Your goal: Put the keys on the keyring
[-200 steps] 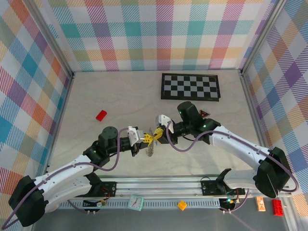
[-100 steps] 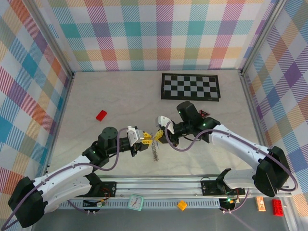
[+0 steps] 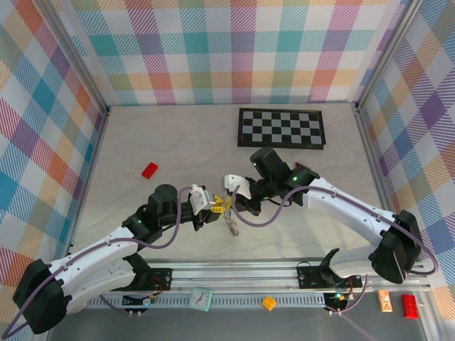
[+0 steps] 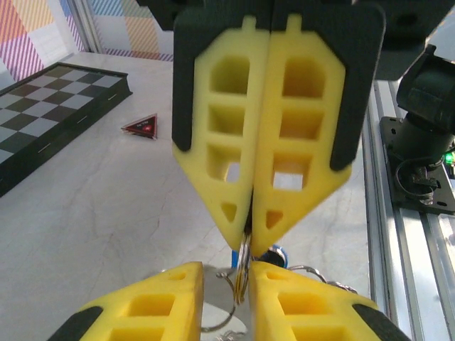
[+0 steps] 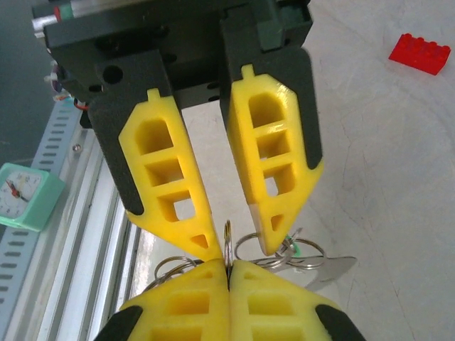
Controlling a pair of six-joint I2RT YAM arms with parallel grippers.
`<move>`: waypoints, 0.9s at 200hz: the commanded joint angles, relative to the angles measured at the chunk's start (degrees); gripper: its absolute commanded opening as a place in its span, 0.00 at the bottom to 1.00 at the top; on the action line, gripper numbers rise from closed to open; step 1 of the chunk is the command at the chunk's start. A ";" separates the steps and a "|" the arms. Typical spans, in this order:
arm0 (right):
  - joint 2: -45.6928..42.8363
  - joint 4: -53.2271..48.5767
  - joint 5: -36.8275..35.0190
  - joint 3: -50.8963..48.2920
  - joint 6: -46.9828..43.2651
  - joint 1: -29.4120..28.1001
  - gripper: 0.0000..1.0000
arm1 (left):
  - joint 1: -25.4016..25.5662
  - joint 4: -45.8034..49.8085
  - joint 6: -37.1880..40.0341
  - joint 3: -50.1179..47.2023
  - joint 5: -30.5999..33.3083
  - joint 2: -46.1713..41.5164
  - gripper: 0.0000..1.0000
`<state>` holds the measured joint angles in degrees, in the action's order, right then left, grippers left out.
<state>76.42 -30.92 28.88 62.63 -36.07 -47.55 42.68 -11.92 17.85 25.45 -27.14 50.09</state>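
The keyring [image 5: 227,240] is a bundle of thin silvery rings and chain, held above the table where both grippers meet [image 3: 230,224]. My right gripper [image 5: 227,266] is shut on one ring's edge, and its closed yellow fingers also show in the left wrist view [image 4: 250,213]. My left gripper [image 4: 226,273] is open; that same ring [image 4: 244,273] stands in the gap between its fingers. A blue key [image 4: 274,254] hangs just behind the ring. A green key [image 5: 304,246] sits among the loops beside a flat metal piece [image 5: 334,266].
The chequered board [image 3: 281,128] lies at the back right. A red block [image 3: 149,170] rests to the left. A small red triangle [image 4: 142,126] lies near the board. The metal rail [image 3: 234,273] with a teal clock [image 3: 201,298] runs along the near edge.
The right gripper has moved left, closer against the left gripper. The dangling keyring bundle now hangs narrower and slightly to the right under the two grippers.
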 commanded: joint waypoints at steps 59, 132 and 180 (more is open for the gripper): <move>0.23 -1.51 0.92 3.17 -1.45 -1.94 0.00 | 0.39 1.79 1.39 2.23 -1.78 0.63 0.06; -5.28 5.05 2.03 -4.56 9.30 2.12 0.27 | 0.32 -0.77 1.68 0.35 -1.52 -1.10 0.00; -5.45 6.29 3.92 -6.90 14.40 2.46 0.29 | 0.37 -2.48 1.67 -0.69 -1.17 -1.69 0.00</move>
<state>71.29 -26.68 29.04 56.86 -25.89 -44.95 42.68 -10.70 18.94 25.21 -28.16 49.41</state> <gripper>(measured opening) 0.285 0.043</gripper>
